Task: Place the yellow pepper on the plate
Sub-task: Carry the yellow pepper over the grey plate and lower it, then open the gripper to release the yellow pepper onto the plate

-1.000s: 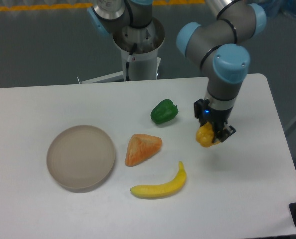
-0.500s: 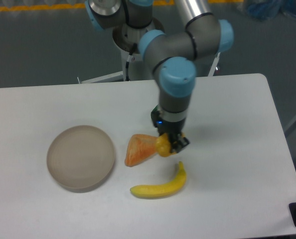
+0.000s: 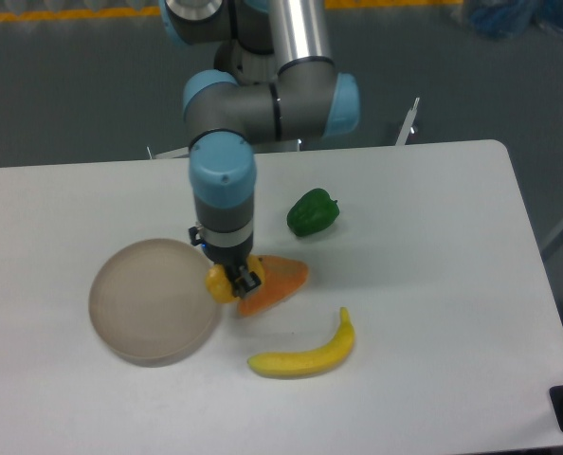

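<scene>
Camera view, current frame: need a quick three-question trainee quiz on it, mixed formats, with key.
1. True or false: the yellow pepper already rests inside the plate.
2. What is the gripper shut on?
3. Which item lies nearest the table's front edge? A) green pepper B) banana C) orange wedge

Key:
1. False; it is held at the plate's right rim.
2. The yellow pepper.
3. B
</scene>
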Motion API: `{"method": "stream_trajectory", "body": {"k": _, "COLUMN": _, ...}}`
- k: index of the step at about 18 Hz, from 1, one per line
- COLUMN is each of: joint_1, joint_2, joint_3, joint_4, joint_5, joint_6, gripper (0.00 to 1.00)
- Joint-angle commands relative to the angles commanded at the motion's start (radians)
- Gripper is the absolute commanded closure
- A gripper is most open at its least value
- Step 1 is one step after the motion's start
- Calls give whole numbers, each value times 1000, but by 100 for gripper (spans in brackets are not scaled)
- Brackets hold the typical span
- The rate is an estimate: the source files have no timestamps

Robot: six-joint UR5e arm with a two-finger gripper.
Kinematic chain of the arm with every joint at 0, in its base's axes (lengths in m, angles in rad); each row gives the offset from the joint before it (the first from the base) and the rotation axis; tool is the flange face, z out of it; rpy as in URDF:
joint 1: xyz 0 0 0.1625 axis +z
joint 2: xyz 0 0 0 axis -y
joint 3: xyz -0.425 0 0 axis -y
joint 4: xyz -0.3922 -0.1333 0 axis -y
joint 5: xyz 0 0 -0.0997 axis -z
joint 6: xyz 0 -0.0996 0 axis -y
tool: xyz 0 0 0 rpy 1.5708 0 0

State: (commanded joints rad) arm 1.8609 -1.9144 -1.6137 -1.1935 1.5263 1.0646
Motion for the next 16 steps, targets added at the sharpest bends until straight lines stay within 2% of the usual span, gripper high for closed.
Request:
{"method": "stream_trajectory", "body": {"k": 5, "joint_1": -72, "joint_2": -38, "joint_3": 14, "joint_4": 5, "joint_5": 0, "joint_6": -100, "gripper": 74}}
{"method": "stream_trajectory", "body": {"k": 12, "joint_1": -134, "joint_2": -75, "joint_3": 14, "joint_4": 5, "joint_5": -3, "joint_6": -121, "gripper": 71}}
{"method": "stream_trajectory", "body": {"k": 15, "joint_1": -147, "joint_2": -86, "joint_3": 18, "joint_4": 8, "joint_5": -2, "joint_6": -118, "gripper": 46}}
{"method": "stream_trajectory", "body": {"k": 16, "joint_1": -147, "joint_2": -86, "joint_3": 18, "joint_4": 9, "joint_5": 0, "joint_6": -118, "gripper": 28}}
